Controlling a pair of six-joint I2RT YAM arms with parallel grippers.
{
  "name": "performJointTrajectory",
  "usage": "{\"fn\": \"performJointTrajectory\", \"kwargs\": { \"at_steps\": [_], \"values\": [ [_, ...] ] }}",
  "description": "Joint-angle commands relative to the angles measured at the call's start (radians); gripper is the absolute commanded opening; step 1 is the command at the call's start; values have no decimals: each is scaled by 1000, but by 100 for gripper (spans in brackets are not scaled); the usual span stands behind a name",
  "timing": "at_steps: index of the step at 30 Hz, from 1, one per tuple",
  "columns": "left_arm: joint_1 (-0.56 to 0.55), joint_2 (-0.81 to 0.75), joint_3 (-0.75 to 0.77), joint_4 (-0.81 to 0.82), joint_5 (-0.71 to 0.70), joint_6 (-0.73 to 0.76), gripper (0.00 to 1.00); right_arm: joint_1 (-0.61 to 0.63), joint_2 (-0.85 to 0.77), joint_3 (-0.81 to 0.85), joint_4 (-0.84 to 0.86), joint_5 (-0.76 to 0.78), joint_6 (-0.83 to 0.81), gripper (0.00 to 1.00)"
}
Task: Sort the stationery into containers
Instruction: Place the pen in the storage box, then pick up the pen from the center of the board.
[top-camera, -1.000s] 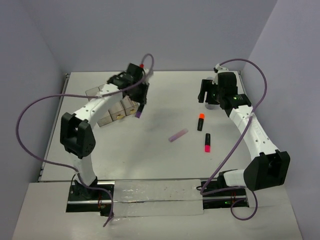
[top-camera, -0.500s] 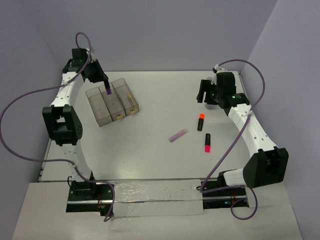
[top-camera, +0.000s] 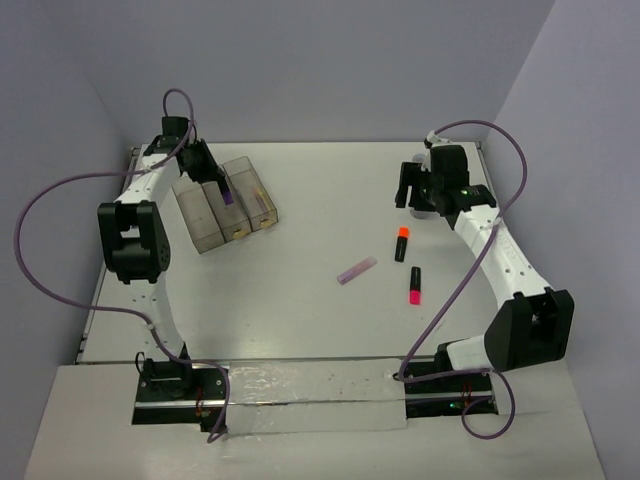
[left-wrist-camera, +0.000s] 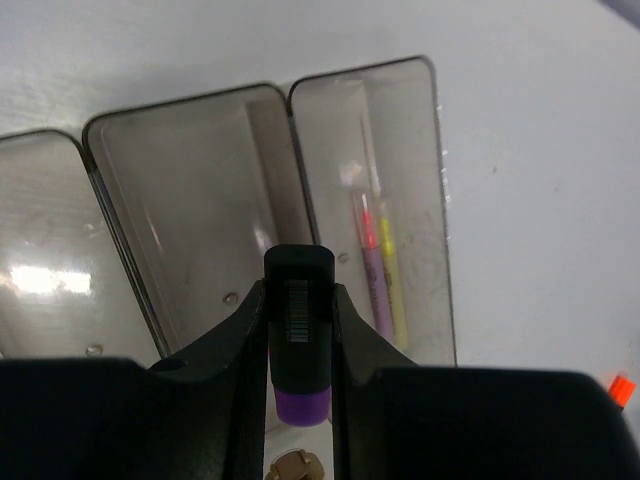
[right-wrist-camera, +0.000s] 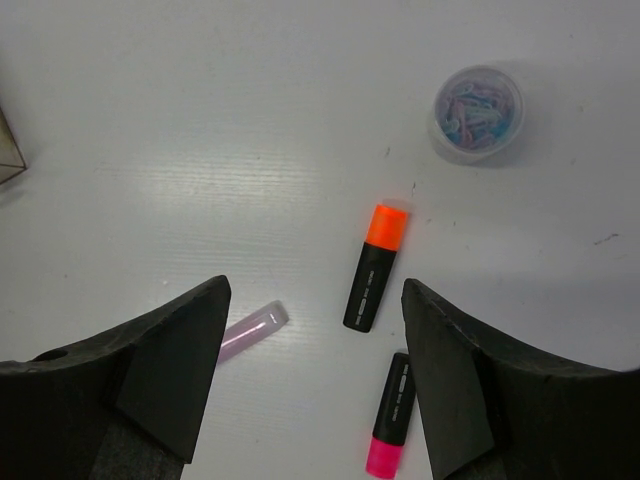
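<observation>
Right now my left hand (left-wrist-camera: 298, 300) is clamped on a purple marker (left-wrist-camera: 298, 345), gripping its black body with the purple end away from my palm. It hangs above the row of three smoky clear bins (top-camera: 205, 225) that stand near the far left corner of the bench (top-camera: 320, 320). In the wrist view the marker's tip lines up with the middle bin (left-wrist-camera: 180, 190), close to the wall it shares with the end bin (left-wrist-camera: 405, 130). That end bin, the one nearest the bench's middle, holds thin sticks lying lengthwise: a pink one (left-wrist-camera: 368, 222), a yellow one (left-wrist-camera: 386, 262) and a pale one (left-wrist-camera: 379, 305).

My right hand (right-wrist-camera: 315, 300) hovers toward the far right corner, fingers apart and empty. On the bench below it lie an orange marker (right-wrist-camera: 374, 268), a pink marker (right-wrist-camera: 390, 428) and a lilac marker (right-wrist-camera: 252, 331), none touching another. A small round tub (right-wrist-camera: 479, 112) of pale clips sits beyond the orange marker.
</observation>
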Motion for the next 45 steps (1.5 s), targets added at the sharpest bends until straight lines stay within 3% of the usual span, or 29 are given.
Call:
{"fn": "performJointTrajectory", "kwargs": {
  "at_steps": [1,4,8,16,23,26,35,40,45],
  "values": [
    [1,12,-31,39,1,-39,8,-6,30,36,-14,-5,-21,77],
    [1,13,-39,36,-7,-42,18,-6,68,57,-43,-38,-24,77],
    [1,3,-69,65,-2,-36,42,-6,108,47,-58,-30,-23,77],
    [0,10,-10,40,18,-24,62,-5,157,55,-71,-16,-25,77],
    [1,-70,72,-21,21,84,62,0,235,67,-99,2,-37,77],
    [1,-178,56,-17,13,190,62,-1,298,78,-105,28,-39,78],
    [7,-539,-237,-80,-93,497,63,-3,520,204,-141,81,-28,78],
    [15,-738,-523,54,-264,573,64,-3,575,194,-118,103,-16,76],
    [66,-890,-691,144,-390,571,69,-3,625,184,-122,180,-21,75]
  ]
}}
